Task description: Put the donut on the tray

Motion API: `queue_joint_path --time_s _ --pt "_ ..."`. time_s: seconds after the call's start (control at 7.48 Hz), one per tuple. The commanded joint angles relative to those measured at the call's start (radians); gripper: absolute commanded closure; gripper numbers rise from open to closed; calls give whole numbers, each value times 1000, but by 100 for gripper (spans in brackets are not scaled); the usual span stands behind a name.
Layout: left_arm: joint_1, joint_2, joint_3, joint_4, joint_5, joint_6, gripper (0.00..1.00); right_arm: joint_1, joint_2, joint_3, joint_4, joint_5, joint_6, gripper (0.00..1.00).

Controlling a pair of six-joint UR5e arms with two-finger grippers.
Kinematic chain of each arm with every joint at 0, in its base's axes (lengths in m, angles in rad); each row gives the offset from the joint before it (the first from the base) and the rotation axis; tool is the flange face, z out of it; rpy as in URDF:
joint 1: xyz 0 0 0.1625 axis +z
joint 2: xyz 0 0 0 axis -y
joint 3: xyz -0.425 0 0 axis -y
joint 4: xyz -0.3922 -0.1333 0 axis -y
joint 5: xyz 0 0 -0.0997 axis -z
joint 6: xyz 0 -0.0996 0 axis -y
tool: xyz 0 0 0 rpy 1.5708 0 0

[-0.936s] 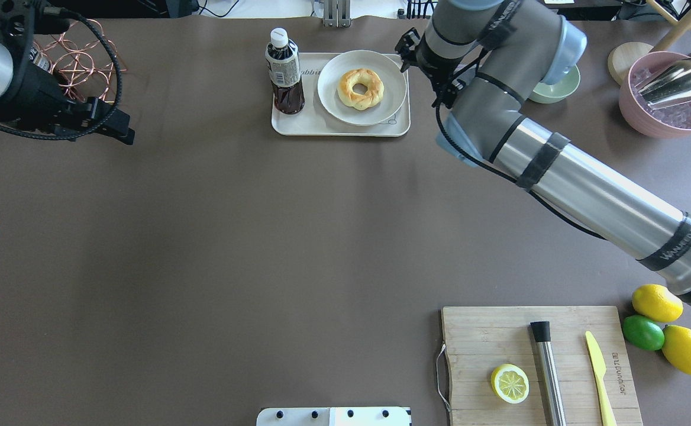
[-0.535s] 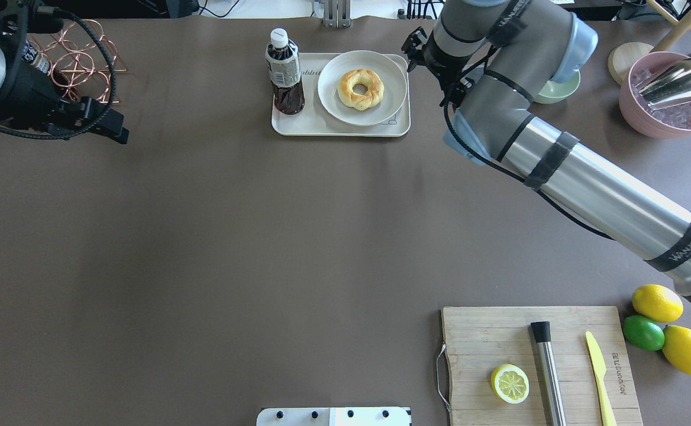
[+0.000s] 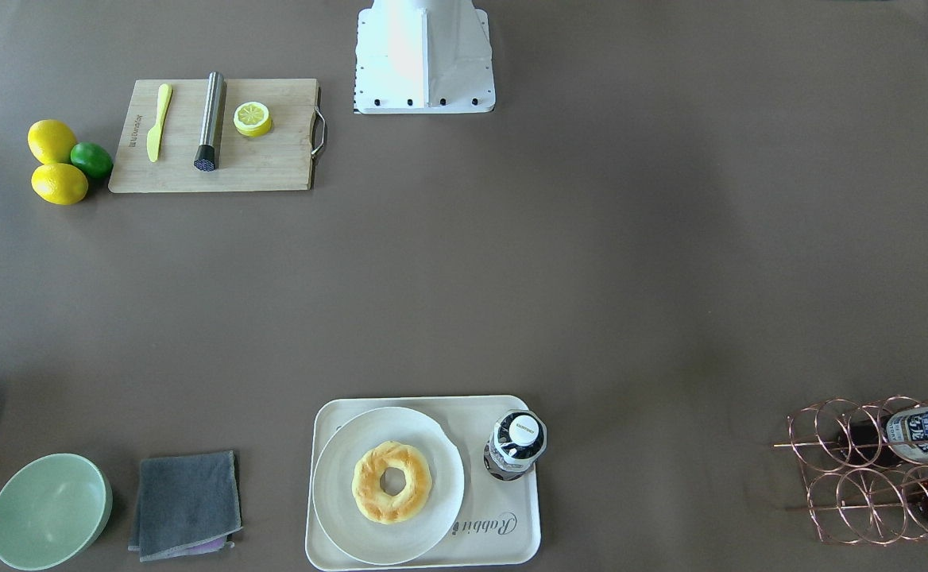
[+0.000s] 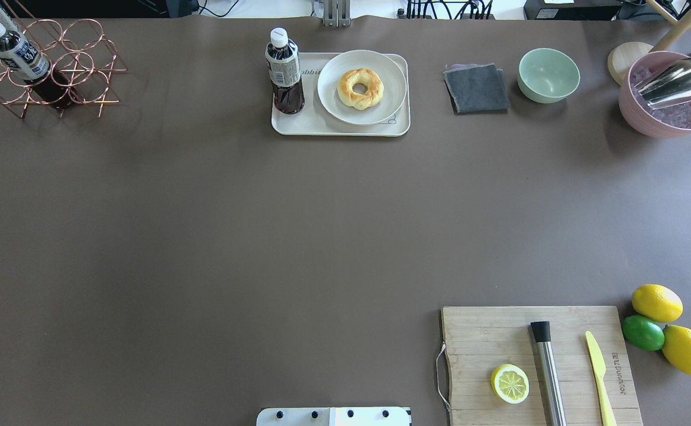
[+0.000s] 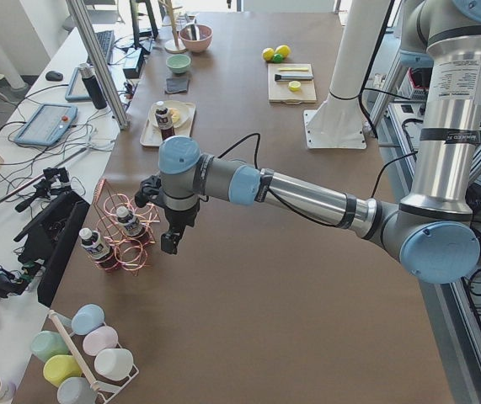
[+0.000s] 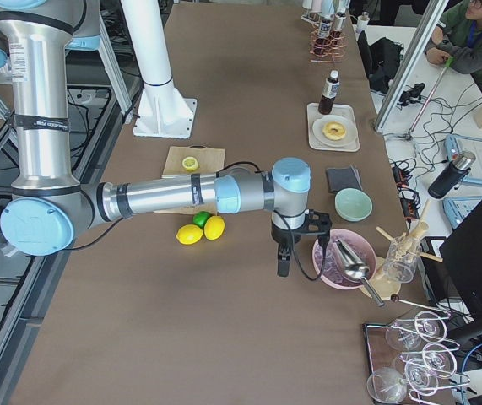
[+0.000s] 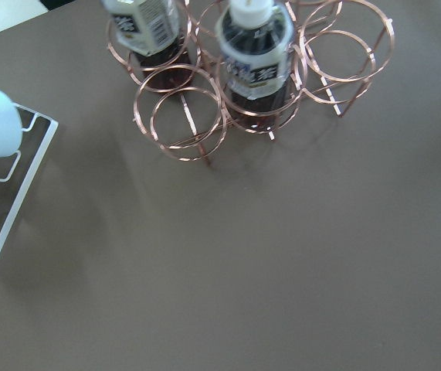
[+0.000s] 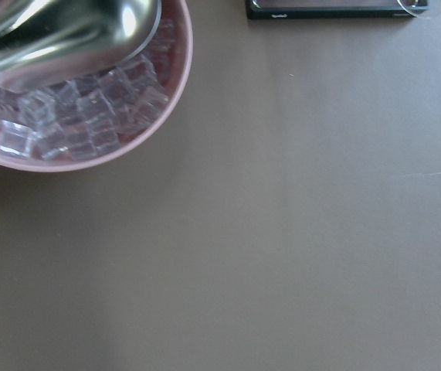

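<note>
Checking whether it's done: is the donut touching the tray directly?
Apart. The front-facing view shows the donut lying wholly on the white plate, plate rim all round it; the plate rests on the tray.

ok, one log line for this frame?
golden ring donut on round white plate on cream rectangular tray | left gripper near copper wire rack, state unclear | right gripper near pink ice bowl, state unclear

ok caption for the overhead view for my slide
The donut sits on a white plate on the cream tray, with an upright bottle standing beside the plate.
</note>
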Motion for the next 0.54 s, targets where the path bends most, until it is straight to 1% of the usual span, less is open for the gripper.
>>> queue_joint_path --time_s 0.0,0.27,0.4 --pt "-21 18 96 1 63 69 1 158 -66 -26 -38 20 -252 0" --pt "-21 30 102 -6 57 69 1 160 -63 -29 -41 23 -253 0" --pt "-13 42 145 -5 57 58 1 160 -69 -29 -38 23 -251 0"
